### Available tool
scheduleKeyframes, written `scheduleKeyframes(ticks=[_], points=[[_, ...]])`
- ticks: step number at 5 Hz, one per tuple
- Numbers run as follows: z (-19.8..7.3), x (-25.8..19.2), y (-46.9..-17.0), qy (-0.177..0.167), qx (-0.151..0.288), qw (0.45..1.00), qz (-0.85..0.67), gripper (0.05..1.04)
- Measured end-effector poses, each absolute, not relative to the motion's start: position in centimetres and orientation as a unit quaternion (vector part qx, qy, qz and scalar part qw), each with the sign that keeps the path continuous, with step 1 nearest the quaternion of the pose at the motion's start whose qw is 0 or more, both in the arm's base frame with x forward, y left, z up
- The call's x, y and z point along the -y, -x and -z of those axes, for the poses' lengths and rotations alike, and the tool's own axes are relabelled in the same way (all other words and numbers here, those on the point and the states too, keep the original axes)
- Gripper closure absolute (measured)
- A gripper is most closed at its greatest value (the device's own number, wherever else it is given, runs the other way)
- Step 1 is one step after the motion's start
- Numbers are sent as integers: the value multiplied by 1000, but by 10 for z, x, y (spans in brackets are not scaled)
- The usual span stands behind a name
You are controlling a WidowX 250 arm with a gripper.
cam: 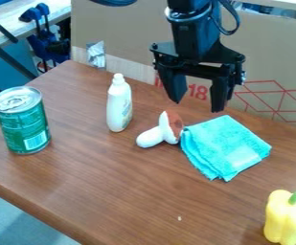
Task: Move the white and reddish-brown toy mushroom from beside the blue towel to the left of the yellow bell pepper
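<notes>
The black gripper [197, 104] hangs open over the back of the table, its two fingers apart with nothing between them. Below it lies a white mushroom-shaped toy [160, 132] with a reddish-brown top to its cap. A folded turquoise cloth [225, 146] touches the mushroom's right side. Left of the mushroom stands a white bottle [119, 105]. Farther left is a green can [23, 127], upright with its silver lid up. A yellow toy pepper [284, 217] with a green stem stands at the lower right.
The brown wooden table [121, 191] has its front edge running diagonally at the lower left. Behind it rises a cardboard panel [128, 36] with red print, close behind the gripper. Blue clamps [42, 36] stand beyond the table at the upper left.
</notes>
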State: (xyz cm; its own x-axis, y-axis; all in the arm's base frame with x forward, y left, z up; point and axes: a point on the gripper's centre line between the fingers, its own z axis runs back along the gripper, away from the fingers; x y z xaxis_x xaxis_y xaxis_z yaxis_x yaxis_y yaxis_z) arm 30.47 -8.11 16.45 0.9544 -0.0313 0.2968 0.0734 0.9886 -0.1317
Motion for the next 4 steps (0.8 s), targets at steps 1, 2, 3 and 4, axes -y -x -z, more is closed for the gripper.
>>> scheduleKeyframes(ticks=[1,2,3,4], points=[[-157,81,-304,69,137,988,25,82],[-144,64,-318,61,142,988,-12,82],[-132,43,-330,52,136,989,-40,82],[-126,31,-340,40,134,989,-56,82]])
